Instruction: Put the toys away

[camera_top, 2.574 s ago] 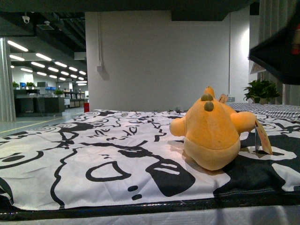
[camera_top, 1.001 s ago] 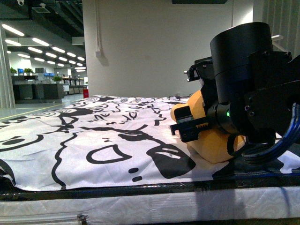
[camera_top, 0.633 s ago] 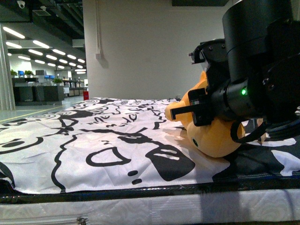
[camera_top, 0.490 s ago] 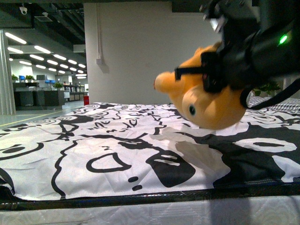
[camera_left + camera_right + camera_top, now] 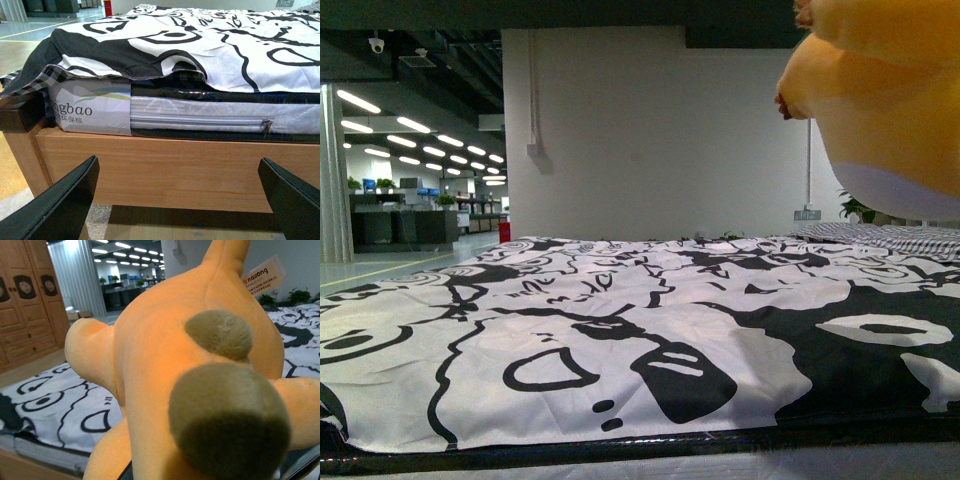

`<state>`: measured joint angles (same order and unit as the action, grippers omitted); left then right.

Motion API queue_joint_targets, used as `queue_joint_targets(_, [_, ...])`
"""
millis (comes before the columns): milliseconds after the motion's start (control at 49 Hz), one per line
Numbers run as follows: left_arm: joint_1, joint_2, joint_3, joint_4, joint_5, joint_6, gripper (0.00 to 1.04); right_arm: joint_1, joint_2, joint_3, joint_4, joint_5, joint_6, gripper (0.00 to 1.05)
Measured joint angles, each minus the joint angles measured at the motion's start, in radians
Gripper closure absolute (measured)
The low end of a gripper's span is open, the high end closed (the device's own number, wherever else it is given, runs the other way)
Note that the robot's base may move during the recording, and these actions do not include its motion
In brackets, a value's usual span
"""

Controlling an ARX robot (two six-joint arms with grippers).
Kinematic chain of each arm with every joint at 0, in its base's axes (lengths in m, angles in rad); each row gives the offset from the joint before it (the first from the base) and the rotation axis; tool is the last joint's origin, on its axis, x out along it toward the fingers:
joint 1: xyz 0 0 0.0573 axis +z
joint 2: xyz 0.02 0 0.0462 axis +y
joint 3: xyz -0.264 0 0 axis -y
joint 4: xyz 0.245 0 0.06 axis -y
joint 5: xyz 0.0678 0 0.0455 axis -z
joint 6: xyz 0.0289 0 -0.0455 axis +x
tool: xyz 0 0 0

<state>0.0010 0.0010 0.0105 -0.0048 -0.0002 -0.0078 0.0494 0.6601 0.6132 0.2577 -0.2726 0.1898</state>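
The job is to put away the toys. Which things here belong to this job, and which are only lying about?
Belongs to the job:
- orange plush toy, in the air above the patterned bedsheet
- its paper tag

Only lying about:
- patterned bedsheet
- mattress
- wooden bed frame
- wardrobe
- potted plant

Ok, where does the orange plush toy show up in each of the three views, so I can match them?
Front view: the plush toy is in the top right corner, in the air above the black-and-white sheet.
Left wrist view: not in it.
Right wrist view: the plush toy fills most of the picture, close up.
Shared landmark: the black-and-white sheet, also seen from the left wrist and the right wrist.
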Motion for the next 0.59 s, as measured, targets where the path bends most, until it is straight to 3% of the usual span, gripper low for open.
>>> queue_joint_targets(123, [0.0,0.0,0.0,0.0,0.0,0.0,0.06,-0.004,-0.214,-0.151,-0.067,-0.008,0.054,0.97])
queue_joint_targets(204, [0.0,0.0,0.0,0.0,0.0,0.0,0.06,0.036,-0.343,-0.238,-0.122,0.045,0.066,0.97])
queue_joint_targets(368, [0.0,0.0,0.0,0.0,0.0,0.0,0.06,0.15,-0.43,-0.371,-0.096,0.175,0.041,0.97])
queue_joint_targets(592, [0.0,0.0,0.0,0.0,0.0,0.0,0.06,0.21,-0.486,-0.486,-0.034,0.309,-0.023,0.97])
